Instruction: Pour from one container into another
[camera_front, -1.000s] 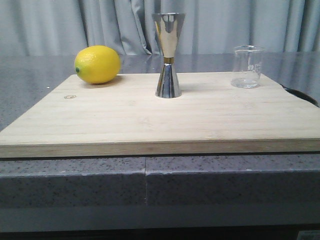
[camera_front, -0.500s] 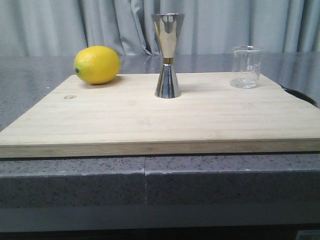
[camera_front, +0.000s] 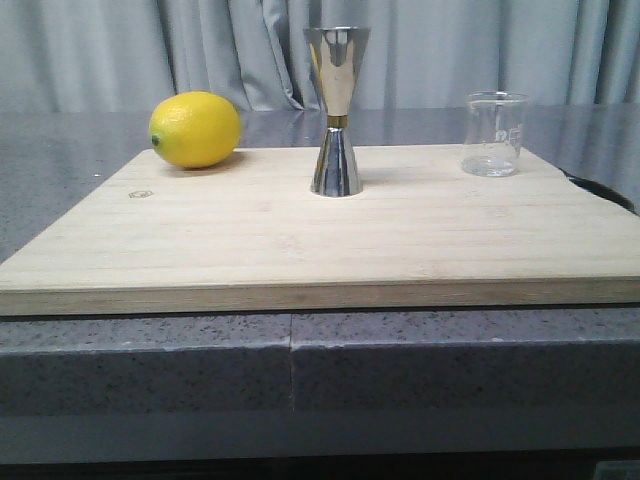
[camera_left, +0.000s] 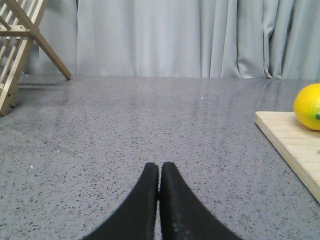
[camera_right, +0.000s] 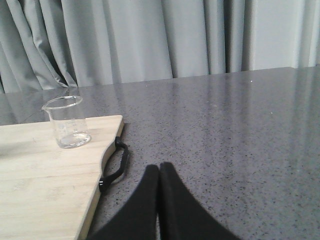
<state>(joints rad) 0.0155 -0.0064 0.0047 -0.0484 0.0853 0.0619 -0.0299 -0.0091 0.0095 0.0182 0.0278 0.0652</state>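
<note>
The clear glass beaker (camera_front: 493, 134) stands upright at the far right of the wooden board (camera_front: 320, 230); the right wrist view shows the beaker (camera_right: 66, 122) near the board's corner. The steel jigger (camera_front: 336, 110), hourglass-shaped with a gold band, stands upright mid-board. No gripper shows in the front view. My left gripper (camera_left: 159, 167) is shut and empty over grey counter left of the board. My right gripper (camera_right: 159, 167) is shut and empty over counter right of the board, apart from the beaker.
A yellow lemon (camera_front: 195, 129) lies at the board's far left, also seen as a lemon (camera_left: 309, 106) in the left wrist view. A black handle loop (camera_right: 115, 165) hangs off the board's right edge. A wooden rack (camera_left: 20, 45) stands far left. Grey curtains hang behind.
</note>
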